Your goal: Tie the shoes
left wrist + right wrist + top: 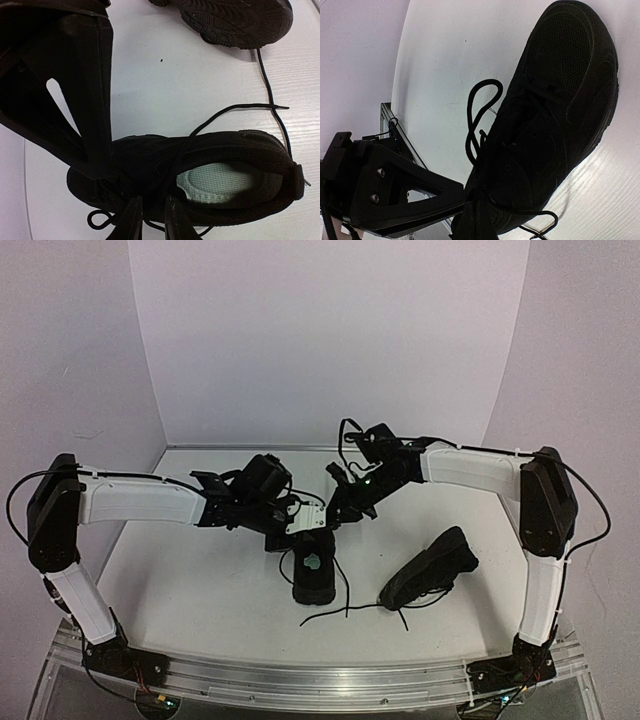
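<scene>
One black shoe stands upright at the table's middle with its pale insole showing. The other shoe lies on its side to the right, sole toward the left wrist camera. My left gripper sits over the upright shoe's lacing, its fingers a narrow gap apart with laces under them. My right gripper is a dark mass pressed at the same shoe's tongue from the far side; its jaws are hidden. A lace loop hangs beside the shoe. A loose lace end lies across the collar.
Loose laces trail over the white table toward the front. An aluminium rail runs along the near edge. White walls close in the back and sides. The two grippers are close together above the shoe.
</scene>
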Motion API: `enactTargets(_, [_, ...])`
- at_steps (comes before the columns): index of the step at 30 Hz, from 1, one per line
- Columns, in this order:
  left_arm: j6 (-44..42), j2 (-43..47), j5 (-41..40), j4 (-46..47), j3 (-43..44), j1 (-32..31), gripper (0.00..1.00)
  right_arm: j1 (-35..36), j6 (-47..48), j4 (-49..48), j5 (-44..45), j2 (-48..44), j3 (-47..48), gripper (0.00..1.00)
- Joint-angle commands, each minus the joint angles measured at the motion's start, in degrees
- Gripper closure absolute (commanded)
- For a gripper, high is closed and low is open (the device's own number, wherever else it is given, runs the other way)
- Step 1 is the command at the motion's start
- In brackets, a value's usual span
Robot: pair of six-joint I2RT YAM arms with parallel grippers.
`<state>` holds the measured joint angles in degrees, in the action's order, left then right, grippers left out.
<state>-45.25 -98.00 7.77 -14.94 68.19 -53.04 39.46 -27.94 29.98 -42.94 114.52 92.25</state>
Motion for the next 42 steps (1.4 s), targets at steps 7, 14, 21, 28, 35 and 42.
enactTargets(7, [-2.4, -0.3, -1.0, -0.8, 1.1, 0.3, 0.80, 0.1, 0.2, -1.1, -0.7, -0.1, 2.3, 1.00])
enactTargets(14, [-3.6, -2.6, -1.6, -1.4, 2.3, 0.3, 0.78, 0.1, 0.3, -1.1, -0.8, 0.0, 2.4, 1.00])
enactTargets(21, [-4.1, -4.0, -3.2, -1.1, 2.8, 0.3, 0.82, 0.1, 0.4, -1.1, -1.2, 0.3, 2.5, 1.00])
enactTargets(28, [-1.8, -1.9, -2.4, 0.0, 3.1, 0.3, 1.00, 0.1, 0.4, -1.1, -1.4, 0.3, 2.7, 1.00])
enactTargets(35, [0.8, 0.4, -0.7, 1.5, 3.0, 0.4, 1.00, 0.2, 0.4, -1.1, -1.3, 0.3, 3.0, 1.00])
enactTargets(42, [3.6, -0.1, -0.4, 3.4, 2.7, 1.0, 1.00, 0.1, 0.1, -1.1, -1.0, -0.2, 3.0, 1.00])
